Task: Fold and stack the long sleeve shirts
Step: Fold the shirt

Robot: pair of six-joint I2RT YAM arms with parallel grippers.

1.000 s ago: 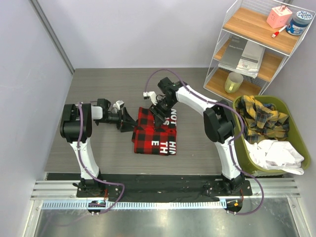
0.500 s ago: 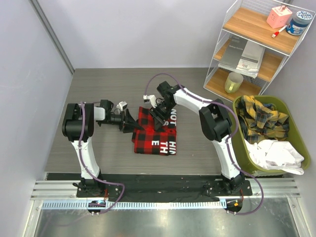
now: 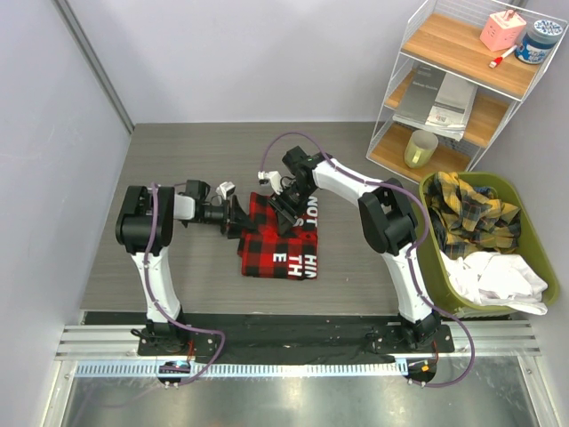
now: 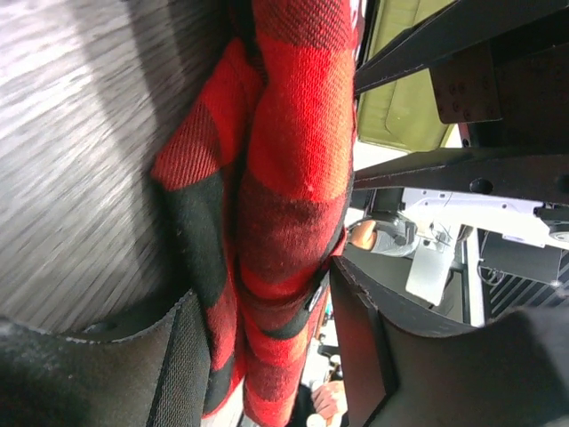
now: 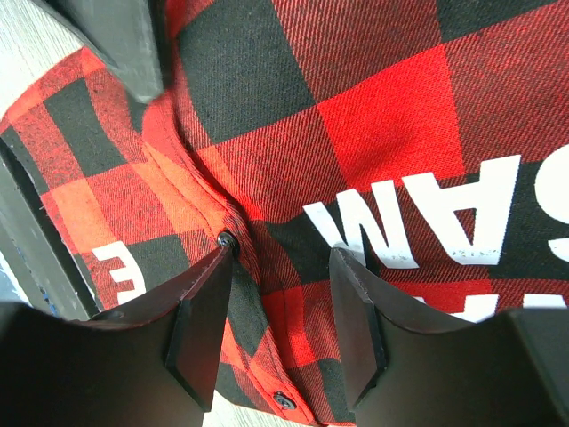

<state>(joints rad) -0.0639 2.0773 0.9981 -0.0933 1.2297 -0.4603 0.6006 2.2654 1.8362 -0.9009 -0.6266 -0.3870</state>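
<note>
A red-and-black check long sleeve shirt [image 3: 276, 249] with white lettering lies folded on the table's middle. My left gripper [image 3: 238, 218] is at its left edge. In the left wrist view the shirt's thick folded edge [image 4: 293, 133] runs between the fingers of the left gripper [image 4: 262, 285], whose jaws stand open around it. My right gripper [image 3: 284, 212] is down on the shirt's far part. In the right wrist view it [image 5: 283, 253] stands open, its fingertips on the flat cloth [image 5: 373, 116] beside a button placket and the white letters.
A green basket [image 3: 433, 253] at the right holds a yellow plaid garment [image 3: 467, 213] and a white one [image 3: 493, 276]. A wire shelf unit [image 3: 453, 80] with a cup [image 3: 420, 149] stands at the back right. Grey walls close the left and back.
My left gripper has slid right, up to the shirt's left edge. The right gripper shifted slightly on the shirt's far part and then stayed there.
</note>
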